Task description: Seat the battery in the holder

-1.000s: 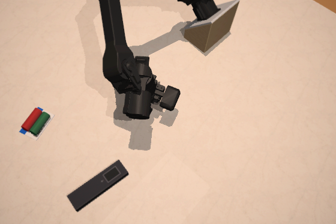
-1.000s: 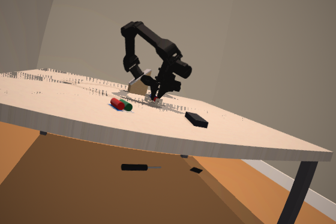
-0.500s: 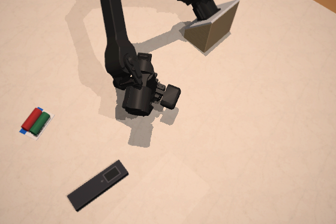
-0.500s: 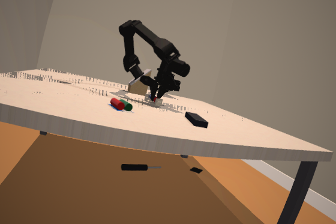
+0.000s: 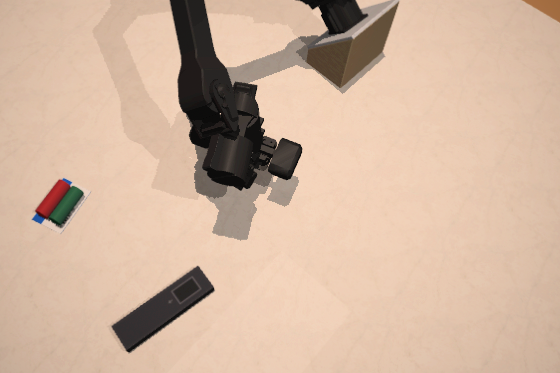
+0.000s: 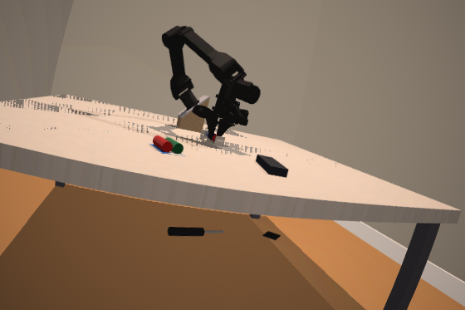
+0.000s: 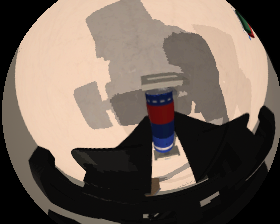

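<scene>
My gripper (image 6: 215, 136) (image 7: 160, 117) is shut on the battery, low over the table. The battery (image 6: 214, 138) (image 7: 161, 112) is a red and blue cylinder with a dashed white band, lying lengthwise between the two black fingers in the wrist view. The pale grey holder (image 6: 220, 141) (image 7: 150, 80) shows as an end bar just beyond the battery's far end and a small pale part by its near end. Whether the battery touches the holder's floor, the spring or the lip cannot be told. The arm hides both in the top view.
A red cylinder (image 5: 53, 198) (image 6: 162, 144) and a green cylinder (image 5: 66, 205) (image 6: 174, 145) lie side by side on a blue and white piece. A long black box (image 5: 162, 309) (image 6: 271, 165) lies on the table. A brown wedge-shaped block (image 5: 367, 47) (image 6: 192, 121) stands at the arm's base.
</scene>
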Robot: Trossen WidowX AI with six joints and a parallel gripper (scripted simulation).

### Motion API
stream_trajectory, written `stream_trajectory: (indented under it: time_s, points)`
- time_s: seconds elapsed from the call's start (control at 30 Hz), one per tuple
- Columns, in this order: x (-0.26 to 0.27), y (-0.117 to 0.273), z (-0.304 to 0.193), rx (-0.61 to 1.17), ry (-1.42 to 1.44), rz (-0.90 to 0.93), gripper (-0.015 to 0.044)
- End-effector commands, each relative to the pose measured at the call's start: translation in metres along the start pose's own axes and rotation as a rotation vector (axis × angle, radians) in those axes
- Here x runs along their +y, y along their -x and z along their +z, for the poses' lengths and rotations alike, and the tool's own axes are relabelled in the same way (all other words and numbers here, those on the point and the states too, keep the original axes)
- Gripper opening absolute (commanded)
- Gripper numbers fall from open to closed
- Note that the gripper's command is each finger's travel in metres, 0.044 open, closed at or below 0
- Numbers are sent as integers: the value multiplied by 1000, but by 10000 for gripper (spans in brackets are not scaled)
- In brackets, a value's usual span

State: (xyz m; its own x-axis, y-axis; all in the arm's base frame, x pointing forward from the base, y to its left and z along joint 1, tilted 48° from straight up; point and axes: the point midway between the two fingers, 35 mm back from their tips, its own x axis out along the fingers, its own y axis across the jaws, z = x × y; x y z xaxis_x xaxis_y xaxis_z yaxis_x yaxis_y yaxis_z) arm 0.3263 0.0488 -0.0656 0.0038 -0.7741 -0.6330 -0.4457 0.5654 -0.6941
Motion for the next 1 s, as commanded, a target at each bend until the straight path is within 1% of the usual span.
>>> stream_trajectory:
  time_s: [0.0,0.97]
  points:
    - [-2,-1,2,-21,-7,-4,80]
    - [-4,-4,-4,-128,0,5,80]
